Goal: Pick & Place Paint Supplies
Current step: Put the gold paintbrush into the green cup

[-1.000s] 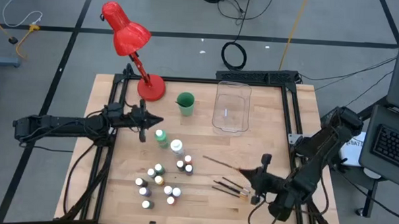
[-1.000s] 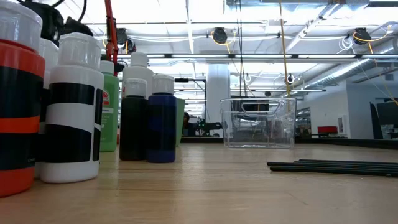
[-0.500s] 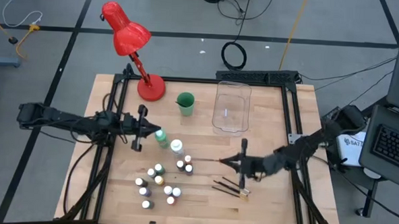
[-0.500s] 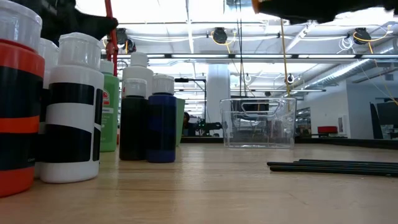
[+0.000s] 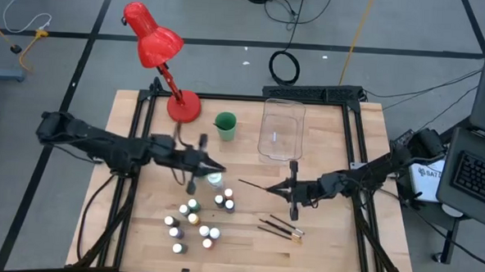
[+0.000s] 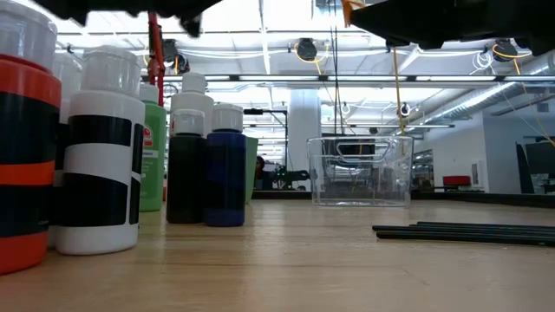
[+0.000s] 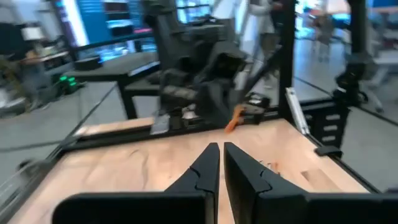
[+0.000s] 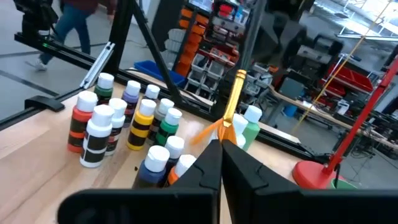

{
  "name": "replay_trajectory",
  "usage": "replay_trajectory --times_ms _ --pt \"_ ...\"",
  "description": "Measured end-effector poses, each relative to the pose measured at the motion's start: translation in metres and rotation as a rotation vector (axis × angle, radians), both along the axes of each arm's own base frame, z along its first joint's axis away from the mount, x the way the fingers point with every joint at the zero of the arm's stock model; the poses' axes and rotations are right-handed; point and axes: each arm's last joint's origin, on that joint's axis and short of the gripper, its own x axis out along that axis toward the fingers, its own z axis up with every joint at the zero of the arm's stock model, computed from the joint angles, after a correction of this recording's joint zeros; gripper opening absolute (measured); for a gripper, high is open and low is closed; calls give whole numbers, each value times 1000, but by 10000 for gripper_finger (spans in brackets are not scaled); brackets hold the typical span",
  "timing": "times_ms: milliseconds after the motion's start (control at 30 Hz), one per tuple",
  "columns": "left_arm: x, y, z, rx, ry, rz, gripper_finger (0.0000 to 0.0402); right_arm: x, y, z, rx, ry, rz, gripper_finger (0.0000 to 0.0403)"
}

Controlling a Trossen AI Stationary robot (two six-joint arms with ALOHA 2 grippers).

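**Both arms reach in over the bottles and brushes**

You have a pale wooden surface [image 5: 246,235] on a black frame, grey floor with cables around it. Since a second ago both arms have swung inward: the left gripper [image 5: 211,169] now hangs over the two taller bottles [image 5: 214,181], jaws almost together on nothing; the right gripper [image 5: 293,190], jaws pinching a thin dark-handled brush [image 5: 261,187], is right of centre. The tiny white-capped paint bottles [image 5: 194,218] cluster near you; more brushes [image 5: 278,228] lie to their right. Far off stand the red desk lamp [image 5: 160,59], green cup [image 5: 225,125] and clear plastic bin [image 5: 281,129].
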Motion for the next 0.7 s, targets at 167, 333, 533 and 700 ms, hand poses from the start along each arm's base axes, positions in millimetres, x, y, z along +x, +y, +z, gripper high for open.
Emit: replay_trajectory --times_ms 167,333,533,700 --pt "36 -14 8 98 0 -51 73 -3 7 0 -7 -1 29 0" --pt "58 -23 11 176 -17 -141 167 -4 10 0 -28 0 14 0" --pt "59 -28 17 216 -73 -297 274 -4 9 -1 -56 4 -10 0" --pt "62 -32 20 231 -166 -343 311 -3 6 1 -69 -12 -20 0"
